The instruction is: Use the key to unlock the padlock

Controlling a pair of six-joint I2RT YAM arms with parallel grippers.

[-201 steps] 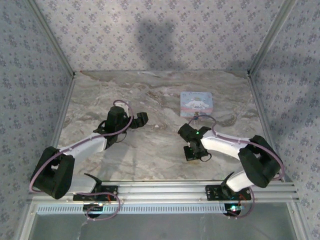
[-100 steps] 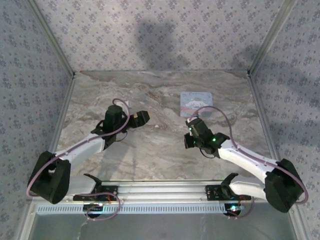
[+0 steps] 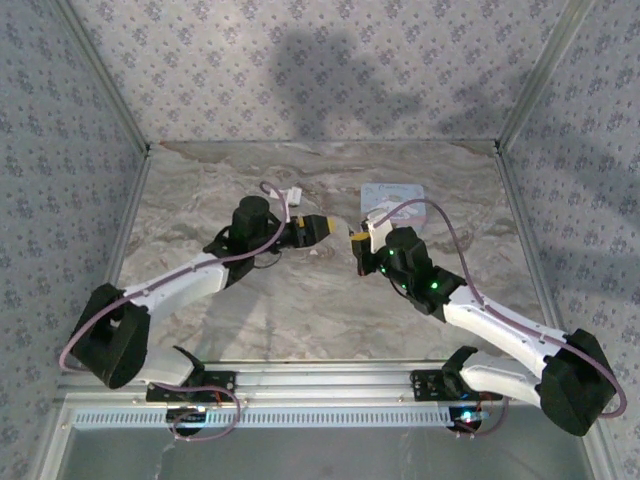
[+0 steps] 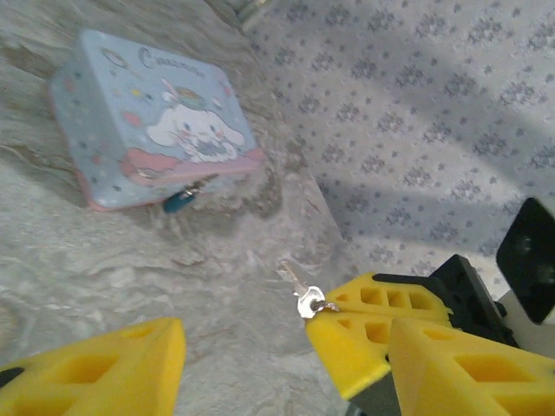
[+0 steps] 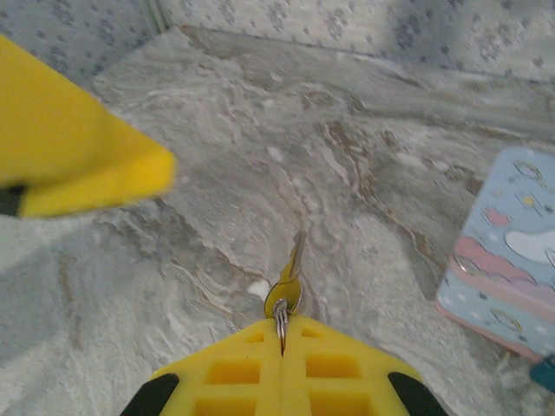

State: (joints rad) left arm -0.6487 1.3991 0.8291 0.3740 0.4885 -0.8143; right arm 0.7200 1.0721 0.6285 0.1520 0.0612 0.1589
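Right gripper (image 5: 282,328), clamped on the key (image 5: 290,277), has swung to mid-bench. Left gripper (image 3: 322,229), apart but narrowing, meets it, so a handover looks likely.

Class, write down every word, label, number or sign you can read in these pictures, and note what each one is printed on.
"C…": one curly word along the top of the tin lid; only the first letter can be made out, the rest is blurred.
Same tin in the top view: print too small to read.
The padlock and key carry no readable marks.
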